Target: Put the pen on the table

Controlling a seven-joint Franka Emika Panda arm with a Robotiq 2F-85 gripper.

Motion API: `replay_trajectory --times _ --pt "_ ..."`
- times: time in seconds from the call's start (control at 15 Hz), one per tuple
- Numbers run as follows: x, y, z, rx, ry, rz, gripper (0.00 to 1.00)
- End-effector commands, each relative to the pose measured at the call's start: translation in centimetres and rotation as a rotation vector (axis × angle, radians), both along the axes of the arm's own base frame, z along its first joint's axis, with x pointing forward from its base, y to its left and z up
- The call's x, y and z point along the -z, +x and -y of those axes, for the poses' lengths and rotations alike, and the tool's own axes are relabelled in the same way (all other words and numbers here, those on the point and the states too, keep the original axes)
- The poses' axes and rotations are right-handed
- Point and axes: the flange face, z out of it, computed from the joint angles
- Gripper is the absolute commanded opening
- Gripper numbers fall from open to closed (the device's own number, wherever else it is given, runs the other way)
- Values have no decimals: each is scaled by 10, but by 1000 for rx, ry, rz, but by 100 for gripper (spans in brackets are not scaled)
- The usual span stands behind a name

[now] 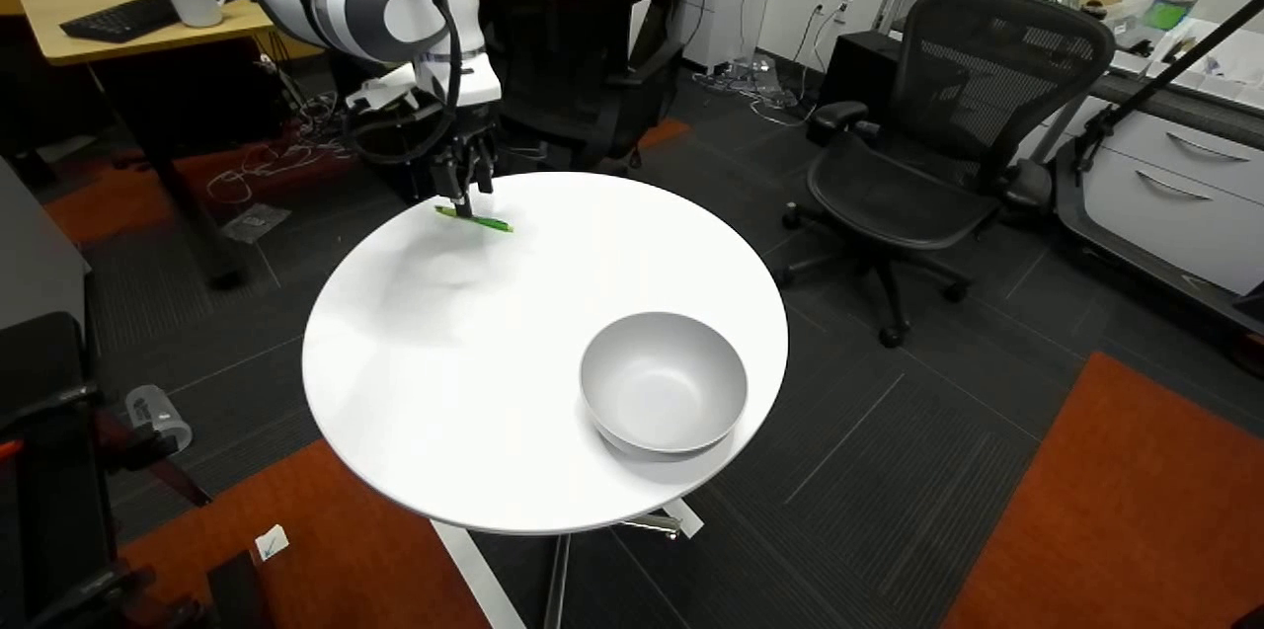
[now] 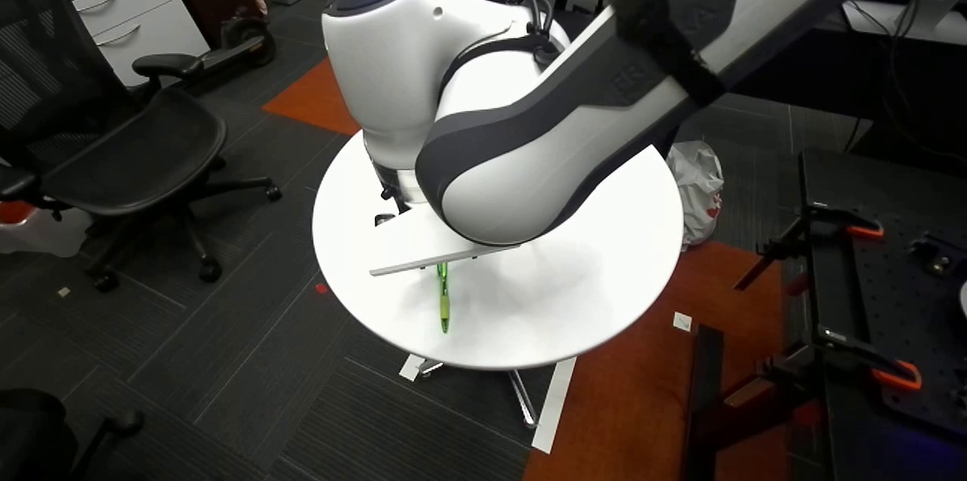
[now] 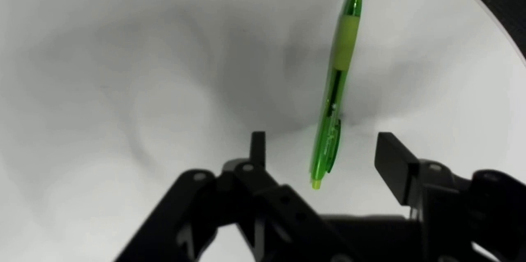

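Well, a bowl (image 1: 663, 382) sits by one table (image 1: 474, 402) edge; the pen (image 3: 335, 88) lies aslant, tip toward the opposite, claw (image 3: 322, 149) spread.

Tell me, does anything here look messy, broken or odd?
Mainly the tangled white cables: in an exterior view they lie loosely on the dark grey floor, which looks untidy. The slim, bright green plastic pen on the round, white table looks undamaged.
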Motion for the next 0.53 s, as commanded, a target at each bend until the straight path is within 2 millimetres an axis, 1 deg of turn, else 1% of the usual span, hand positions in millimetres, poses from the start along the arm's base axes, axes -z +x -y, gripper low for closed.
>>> replay_trajectory --times 0.0,0.4,0.47 --pt "-17 7 6 -3 -2 7 99" --pt "-29 7 17 -1 7 20 100" --pt "-16 11 11 13 2 29 100"
